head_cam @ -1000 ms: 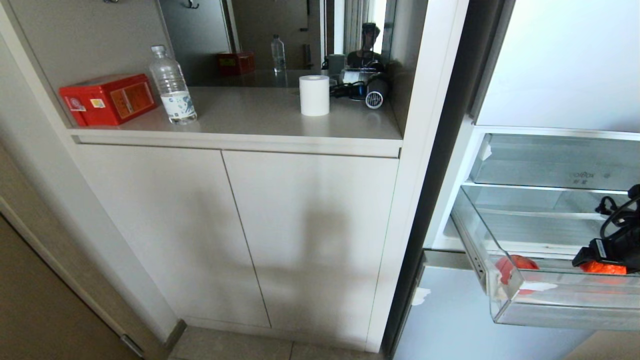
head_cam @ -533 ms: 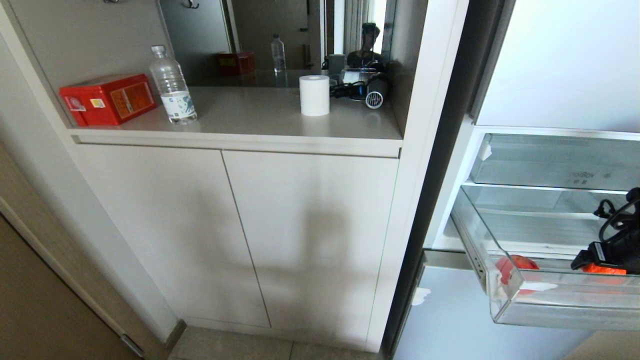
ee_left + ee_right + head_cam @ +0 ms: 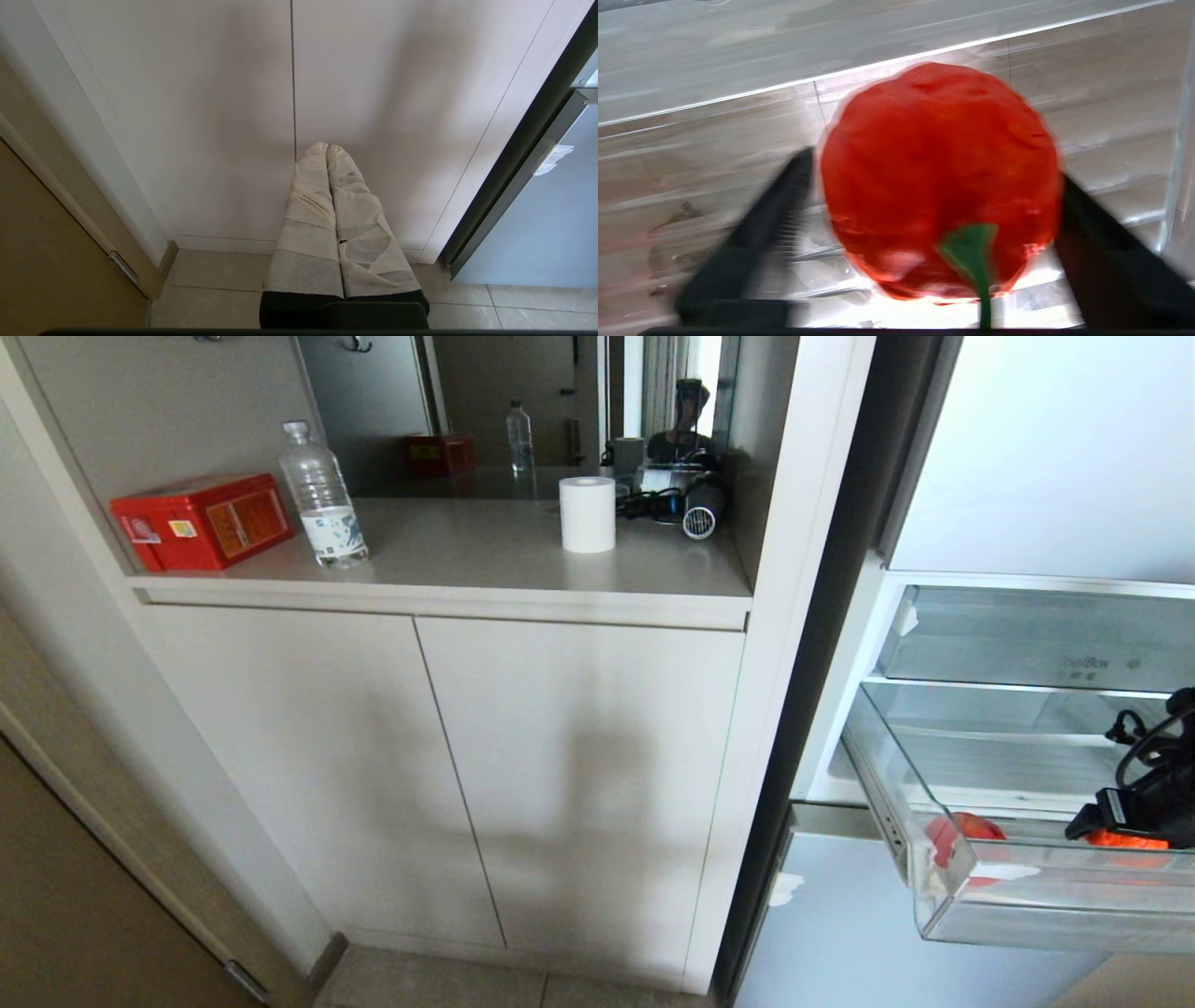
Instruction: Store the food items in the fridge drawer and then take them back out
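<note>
1. the right gripper [image 3: 934,168] reaches into the pulled-out fridge drawer [image 3: 1027,907] at the far right, and its arm is cut off by the right edge of the head view.
2. its black fingers [image 3: 752,252] stand wide on either side of a red fruit [image 3: 941,182] with a green stem. motion blur smears the contact, but a sliver of gap appears on one side.
3. the fruit sits low on the drawer's ribbed floor. from the head view only an orange-red sliver shows under the gripper.
4. a second red piece [image 3: 971,828] lies in the drawer's near left corner, half hidden behind a white tape scrap [image 3: 1013,873].
5. the clear tray [image 3: 1036,653] above bears faint lettering ending in "box". the rest is unreadable.
6. labels on the red box [image 3: 201,520] and the water bottle [image 3: 322,495] on the counter at left are too small to read.
7. open room remains in the drawer between the two red pieces.
8. the left gripper [image 3: 327,148], its taped fingers pressed together, is held level, well back from the white cabinet doors [image 3: 373,84], high above the floor.
</note>
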